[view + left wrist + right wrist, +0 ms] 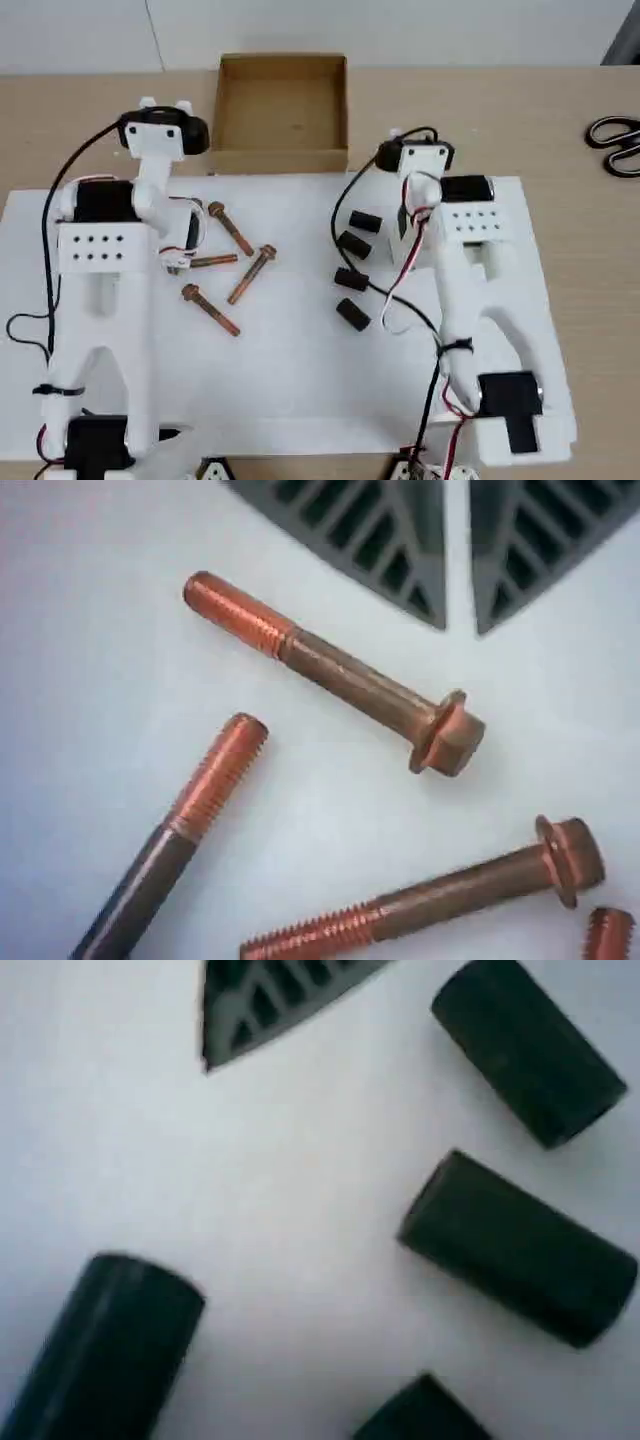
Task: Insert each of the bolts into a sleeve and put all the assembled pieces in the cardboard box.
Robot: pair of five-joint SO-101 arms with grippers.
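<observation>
Bolts (232,230) 4, sleeves (353,243) 4; left end effector (460,628) ajar, right end effector (215,1050) unclear

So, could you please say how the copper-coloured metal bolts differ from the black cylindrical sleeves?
The copper-coloured metal bolts are long, thin and scattered at angles; the black cylindrical sleeves are short, stubby and lined in a column. Both number four and lie on the white sheet.

A pair of dark-handled scissors (616,143) lies on the wooden table (600,320) at the far right edge. A white sheet (290,370) covers the table's middle, well apart from the scissors.
</observation>
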